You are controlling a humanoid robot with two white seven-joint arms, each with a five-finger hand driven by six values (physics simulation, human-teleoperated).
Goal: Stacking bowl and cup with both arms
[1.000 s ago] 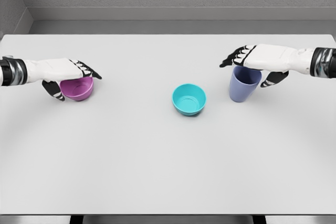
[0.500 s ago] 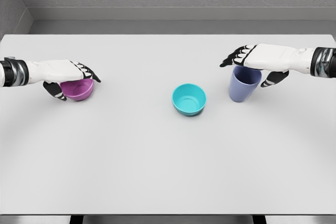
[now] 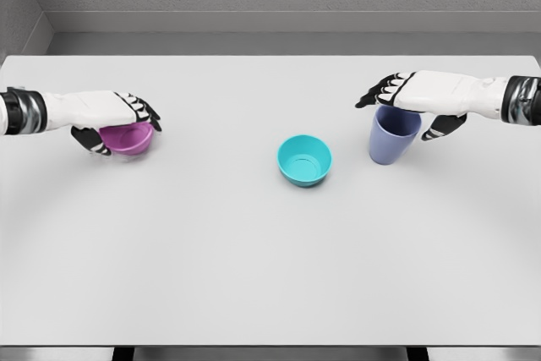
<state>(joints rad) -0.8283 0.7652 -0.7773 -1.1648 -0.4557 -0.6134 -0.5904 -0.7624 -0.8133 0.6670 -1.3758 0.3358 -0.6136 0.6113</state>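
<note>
Risk sits mostly at nine o'clock, where my left hand [image 3: 114, 120] is curled over the purple bowl [image 3: 128, 139], fingers over the far rim and thumb under the near side, clamped on it. A thin shadow under the bowl suggests it is just off the table [image 3: 270, 251]; with such a shallow pinch on a smooth rim, I judge it could tilt or slip out on the way inward.

At three o'clock my right hand [image 3: 414, 103] lies across the mouth of the blue cup [image 3: 392, 137], thumb beside its wall, fingers extended past the rim. I cannot tell whether it grips or merely rests there; the cup looks seated on the table. A loose hold could tip the tall cup.

The teal bowl [image 3: 304, 160] waits at centre, well apart from both. An off-centre placement could shove it away.
</note>
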